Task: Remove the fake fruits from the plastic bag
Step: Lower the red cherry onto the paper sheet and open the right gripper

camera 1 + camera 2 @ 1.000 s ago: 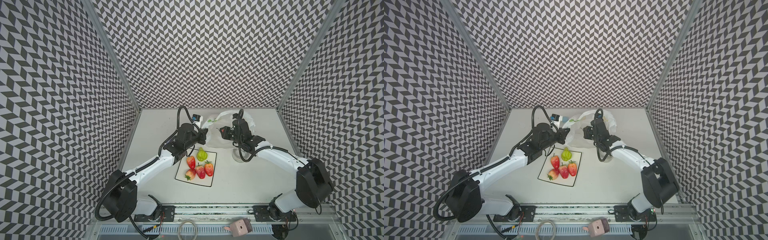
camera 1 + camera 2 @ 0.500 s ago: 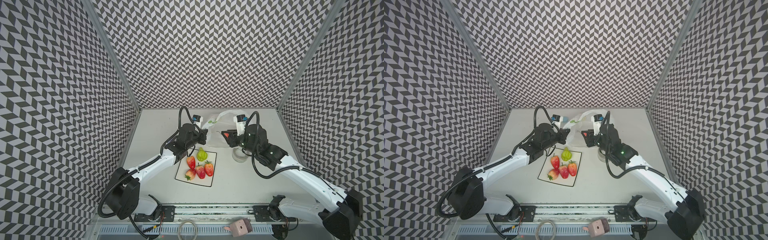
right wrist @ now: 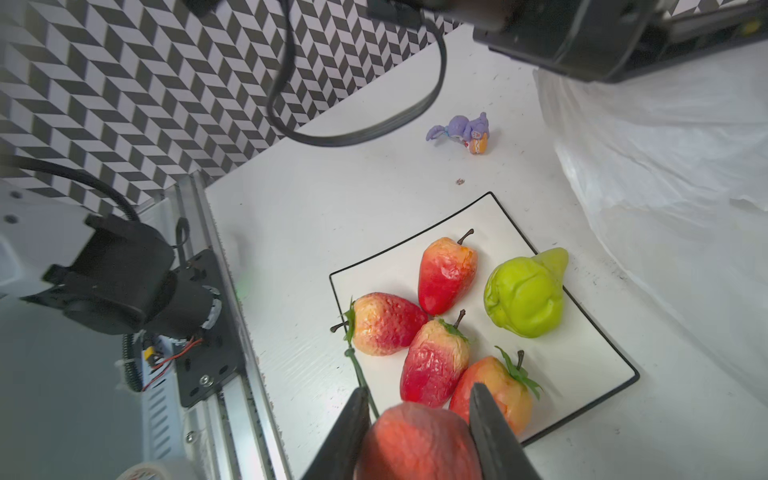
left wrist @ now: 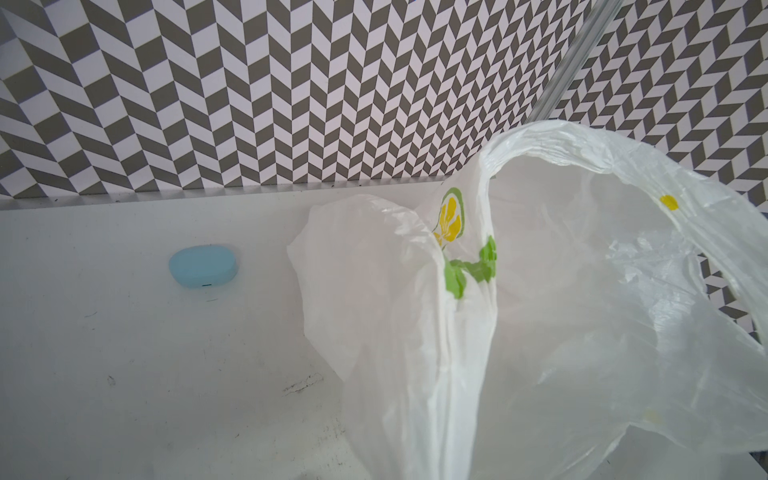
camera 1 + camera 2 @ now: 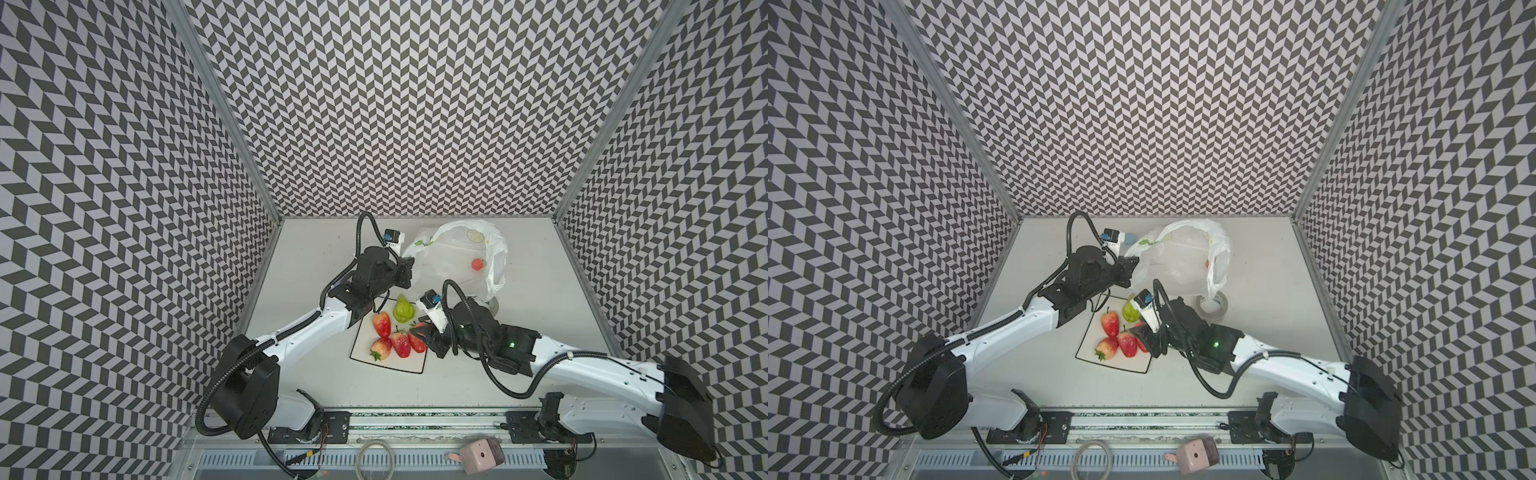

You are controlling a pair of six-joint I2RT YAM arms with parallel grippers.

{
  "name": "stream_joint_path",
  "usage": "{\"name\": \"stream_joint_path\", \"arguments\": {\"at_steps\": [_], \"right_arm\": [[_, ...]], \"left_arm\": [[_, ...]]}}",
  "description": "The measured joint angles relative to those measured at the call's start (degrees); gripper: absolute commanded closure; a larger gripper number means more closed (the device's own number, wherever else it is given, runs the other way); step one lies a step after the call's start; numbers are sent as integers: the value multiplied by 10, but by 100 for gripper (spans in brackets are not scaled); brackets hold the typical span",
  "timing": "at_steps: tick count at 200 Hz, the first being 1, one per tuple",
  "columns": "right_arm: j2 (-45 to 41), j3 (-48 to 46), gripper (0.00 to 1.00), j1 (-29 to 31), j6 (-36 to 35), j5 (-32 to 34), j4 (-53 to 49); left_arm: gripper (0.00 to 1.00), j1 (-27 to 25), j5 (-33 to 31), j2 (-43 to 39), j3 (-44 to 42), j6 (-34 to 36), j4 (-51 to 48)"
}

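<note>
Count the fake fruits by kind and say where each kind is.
strawberries: 4, all on the plate
pear: 1, on the plate
round pinkish-orange fruit: 2, one held in the jaws of the right gripper, one inside the plastic bag
Total: 7

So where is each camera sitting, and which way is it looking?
Both top views: high above the front edge, looking down at the table; left arm, right arm, plate and plastic bag show.
Left wrist: on the left arm, facing the back wall, bag and blue blob; no pincer shows.
Right wrist: on the right arm, looking down at the plate; right pincer squeezing a peachy fruit, left arm behind.
Shared: both wrist views show the bag.
</note>
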Motion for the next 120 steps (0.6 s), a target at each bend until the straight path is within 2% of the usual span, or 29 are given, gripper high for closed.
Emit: {"name": "stream_joint_path", "arguments": {"at_steps": [40,83,98,120], "right_arm": [[112,9,66,0,4,38,76],[189,16,64,0,18,97,132],[209,21,60,0,23,110,146],[228,27,48,0,29,125,155]], "left_arm": [[100,0,0,0,0,0,0],[100,0,-3,-3,0,0,-1],[100,0,-4,-6,0,0,-1],[100,0,-4,-9,0,0,-1]]}}
